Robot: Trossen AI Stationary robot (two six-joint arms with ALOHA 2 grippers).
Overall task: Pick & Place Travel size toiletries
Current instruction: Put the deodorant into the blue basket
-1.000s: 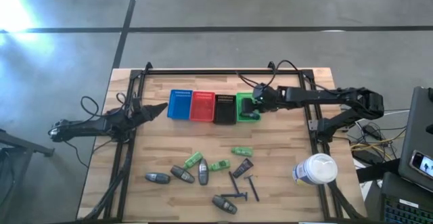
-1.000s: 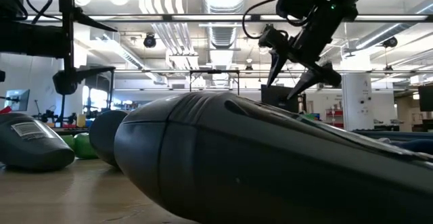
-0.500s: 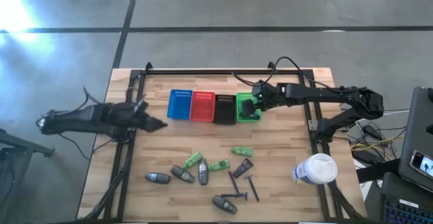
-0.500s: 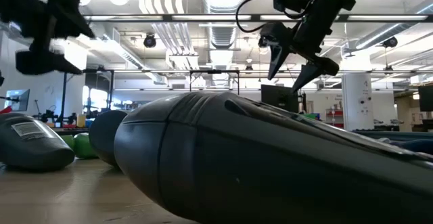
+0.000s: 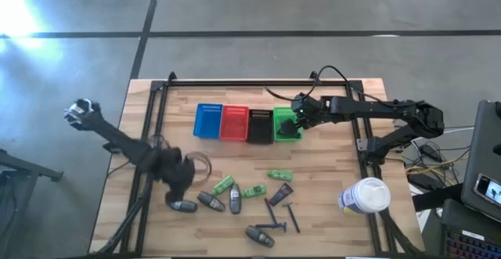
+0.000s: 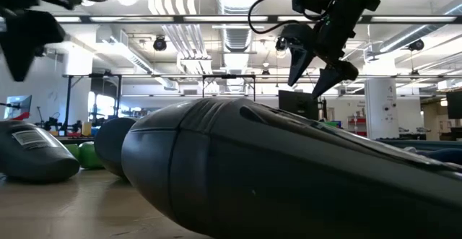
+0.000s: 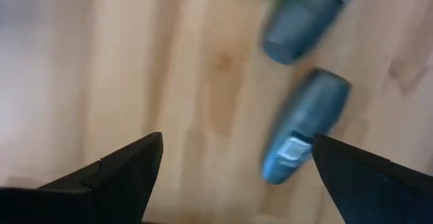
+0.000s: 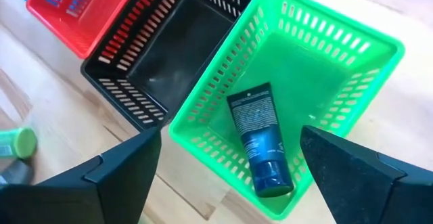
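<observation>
The toiletries lie scattered on the near half of the table: grey oval mini bottles, green tubes, a black tube and thin dark razors. My left gripper hovers open just over the leftmost grey bottle; in the left wrist view that bottle lies between and beyond the fingers. My right gripper is open above the green basket, where a dark tube lies flat on the bottom. The low view shows the right gripper held high.
Blue, red, black and green mesh baskets stand in a row at the table's far middle. A large white tub stands near the right edge. A grey bottle fills the low view's foreground.
My left arm has swung fast from the table's left edge toward the near side and down, ending over the leftmost grey bottle, with its fingers tipped toward the table. The right gripper has stayed over the green basket.
</observation>
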